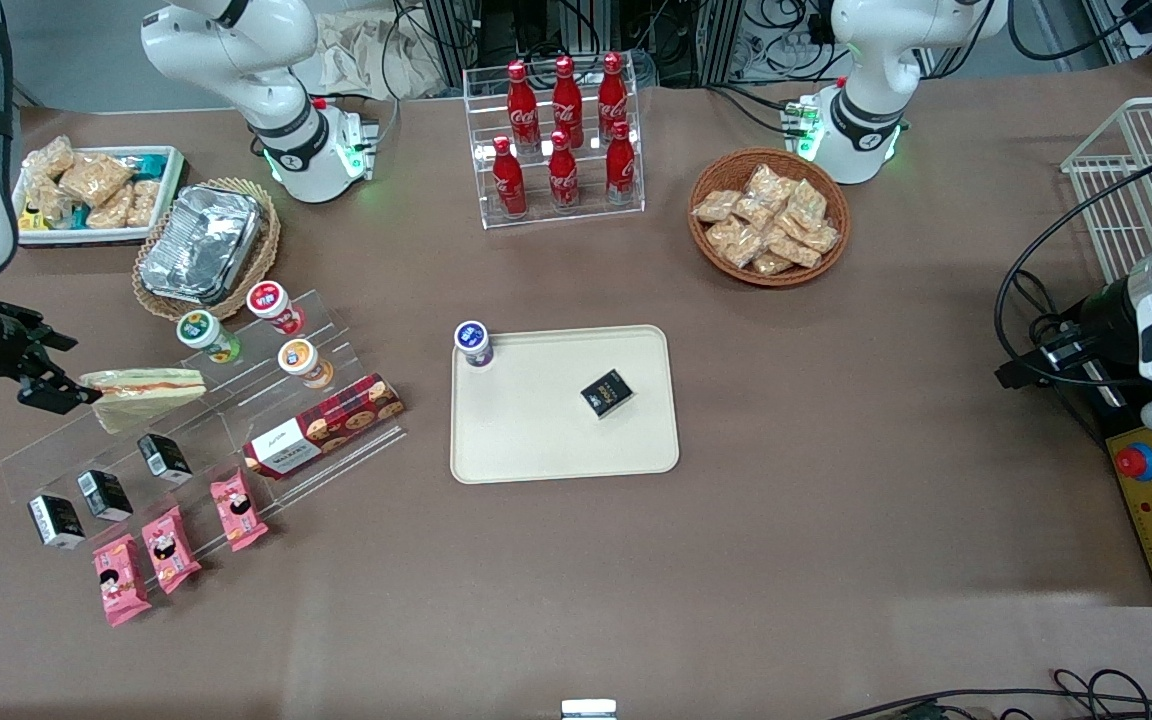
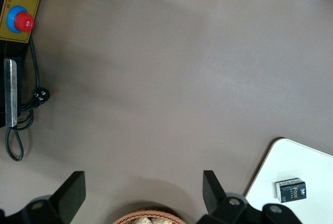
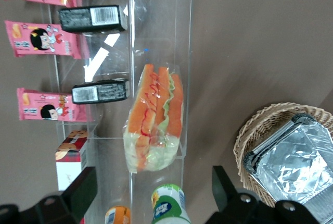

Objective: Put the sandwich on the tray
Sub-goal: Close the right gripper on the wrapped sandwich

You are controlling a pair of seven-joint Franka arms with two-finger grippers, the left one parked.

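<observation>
Around your sandwich (image 1: 144,391) the clear acrylic stepped shelf (image 1: 206,420) is crowded. Three small capped cups (image 1: 274,306) stand on its upper steps just beside the sandwich, the green-lidded one (image 3: 169,202) nearest to it. The long red cookie box (image 1: 324,425) lies one step lower, toward the tray. Black packets (image 1: 104,494) sit on the step below the sandwich, and pink snack packs (image 1: 172,545) lie on the lowest step, nearest the front camera. A foil container in a woven basket (image 1: 204,245) sits farther from the front camera than the shelf, with a white tray of snacks (image 1: 94,190) beside it.

The sandwich lies on its side on an upper step of the shelf, its red-orange filling stripe showing through the wrap.

Your gripper (image 1: 46,380) hangs at the working arm's end of the shelf, higher than the sandwich and just beside its end. The jaws are spread wide; in the wrist view the two dark fingers (image 3: 78,193) stand apart on either side of the sandwich's line, and nothing is between them.

The cream tray (image 1: 516,440) lies mid-table, well apart from the shelf. It already carries a blue-capped cup (image 1: 474,343) at one corner and a small black box (image 1: 607,392) near its middle.
</observation>
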